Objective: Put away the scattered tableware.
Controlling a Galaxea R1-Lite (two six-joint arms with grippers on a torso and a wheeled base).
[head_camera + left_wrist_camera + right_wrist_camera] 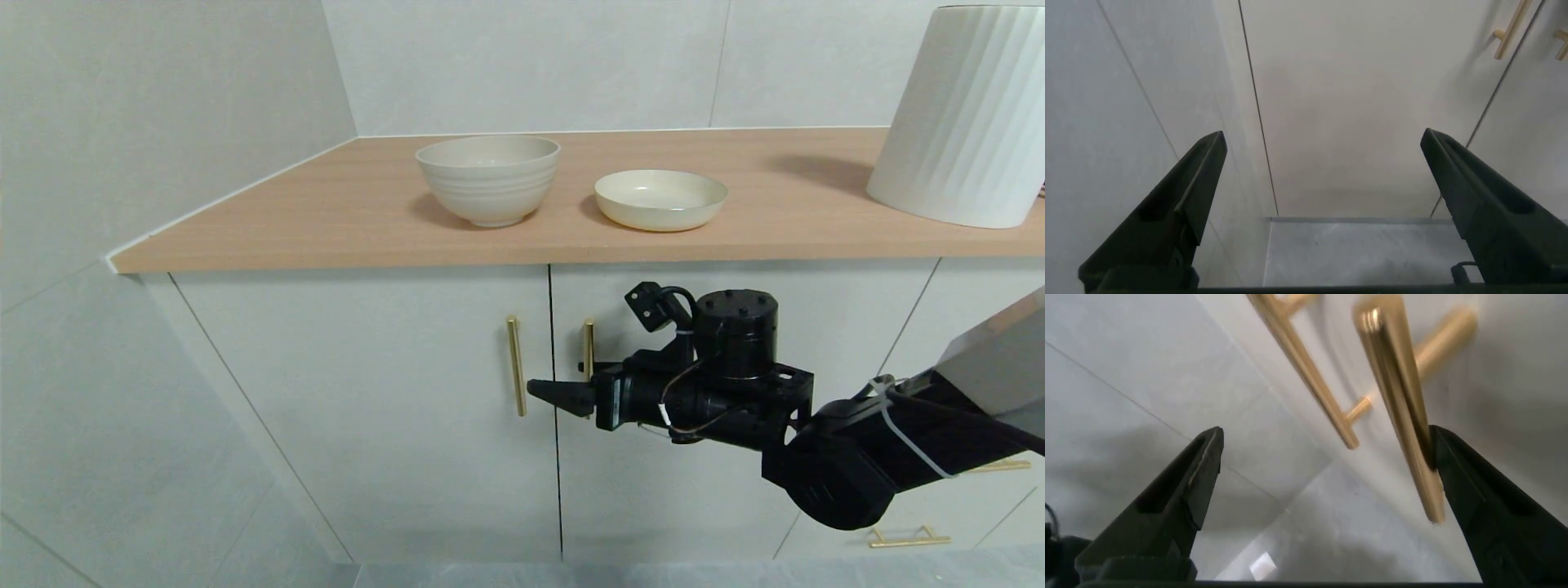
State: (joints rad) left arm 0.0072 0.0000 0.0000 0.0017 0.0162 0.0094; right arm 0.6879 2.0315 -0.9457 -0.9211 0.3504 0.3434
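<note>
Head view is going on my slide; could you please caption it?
Right hand at the gold cabinet handles; bowl and dish sit on the counter.

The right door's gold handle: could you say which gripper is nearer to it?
Right. The right gripper sits open just beside the handle; the left gripper faces the cabinet, far from it.

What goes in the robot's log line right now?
right claw: open, at handles | left claw: open | doors: shut | bowl, dish: on counter
</note>
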